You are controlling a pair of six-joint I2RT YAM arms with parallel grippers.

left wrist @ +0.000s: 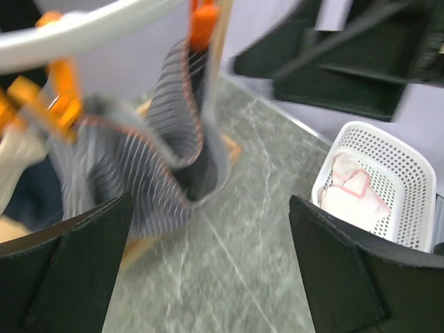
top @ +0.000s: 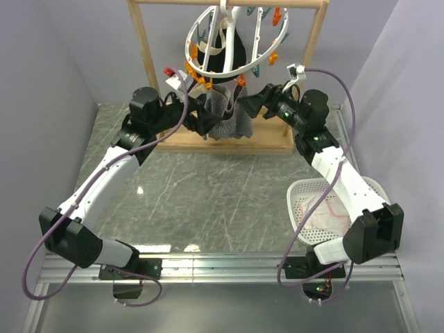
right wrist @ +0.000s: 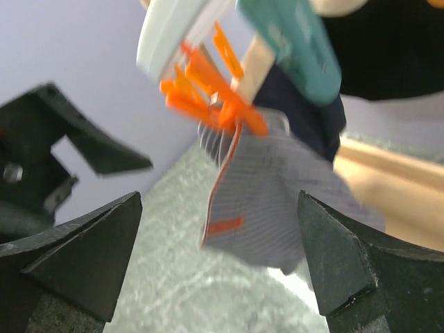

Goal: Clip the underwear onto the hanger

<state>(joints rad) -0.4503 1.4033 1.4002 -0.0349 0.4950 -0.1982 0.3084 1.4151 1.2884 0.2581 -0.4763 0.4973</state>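
Underwear (top: pixel 225 118) on hanger (top: pixel 258 35) over grey marbled tabletop (top: pixel 208 201), lilac walls (top: pixel 41 69).

Left gripper (left wrist: pixel 209 229) fingers spread wide, nothing between them. Beyond, blurred grey striped underwear (left wrist: pixel 139 173) hangs from orange clips (left wrist: pixel 202 21) under the white hanger (left wrist: pixel 76 31) ring. At right, a white perforated basket (left wrist: pixel 361 128) holding pinkish-white cloth (left wrist: pixel 350 191) sits on the marble table (left wrist: pixel 243 277).
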